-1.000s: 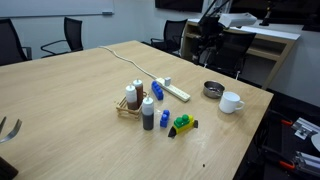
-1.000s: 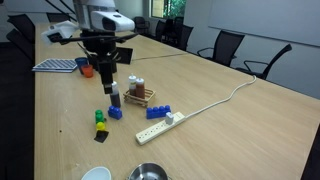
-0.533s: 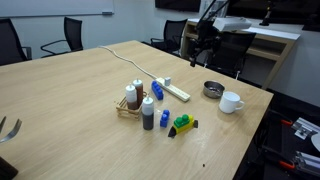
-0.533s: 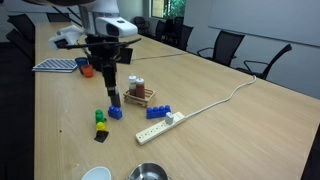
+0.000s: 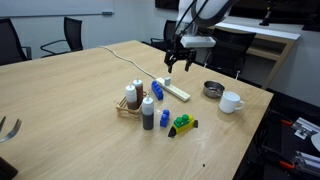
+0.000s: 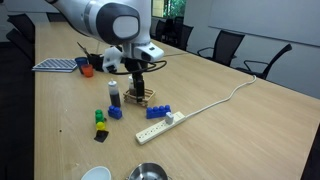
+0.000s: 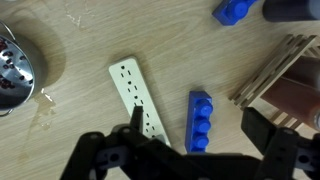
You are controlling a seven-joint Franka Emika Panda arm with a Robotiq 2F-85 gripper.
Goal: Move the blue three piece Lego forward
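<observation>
No readable text, labels, brands or numbers on any object in view.

blurred fingers (image 7: 285, 150) (bowl (image 7: 14, 72) cut off left)

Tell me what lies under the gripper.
Under the open gripper, the wrist view shows the blue three piece Lego beside a white power strip on the table. The fingers hide the strip's near end.

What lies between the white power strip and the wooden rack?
The blue three piece Lego lies there, apart from both the power strip and the wooden rack, as the wrist view shows.
</observation>
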